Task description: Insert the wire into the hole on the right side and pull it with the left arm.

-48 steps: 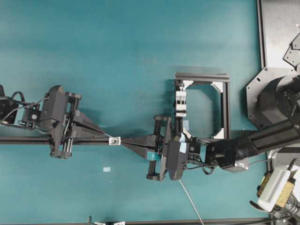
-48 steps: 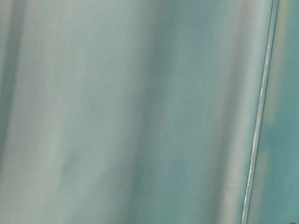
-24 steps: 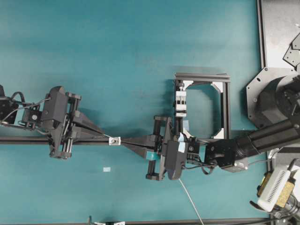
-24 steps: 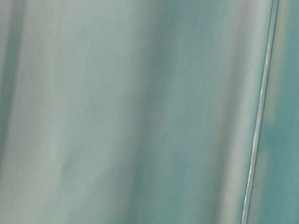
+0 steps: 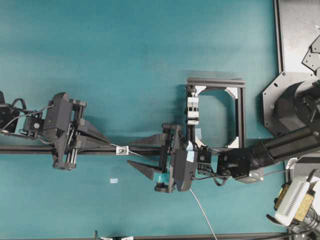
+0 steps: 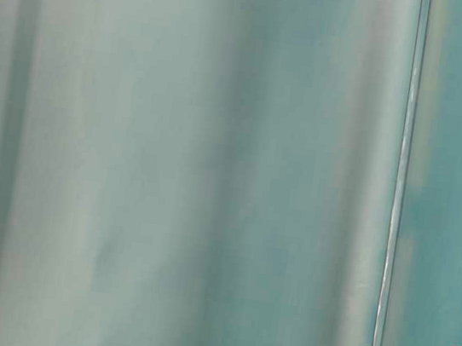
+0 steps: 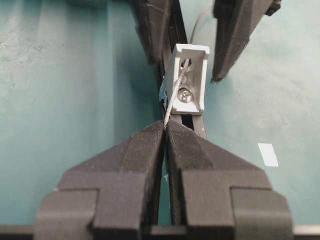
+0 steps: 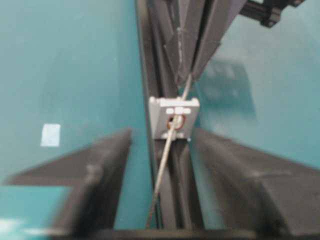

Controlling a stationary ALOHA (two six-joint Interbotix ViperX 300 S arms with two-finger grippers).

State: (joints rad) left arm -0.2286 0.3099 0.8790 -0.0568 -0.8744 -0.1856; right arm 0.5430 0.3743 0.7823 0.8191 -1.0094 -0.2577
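Left gripper: fingers pressed together, pinching the end of the wire just in front of the small block. The wire runs from the pinched tips through the hole in the silver-white block, which sits on the black rail. Right gripper: fingers spread wide, one on each side of the rail, just right of the block; the wire passes between them untouched. Beyond the right gripper the wire trails toward the lower table edge. Teal table beneath.
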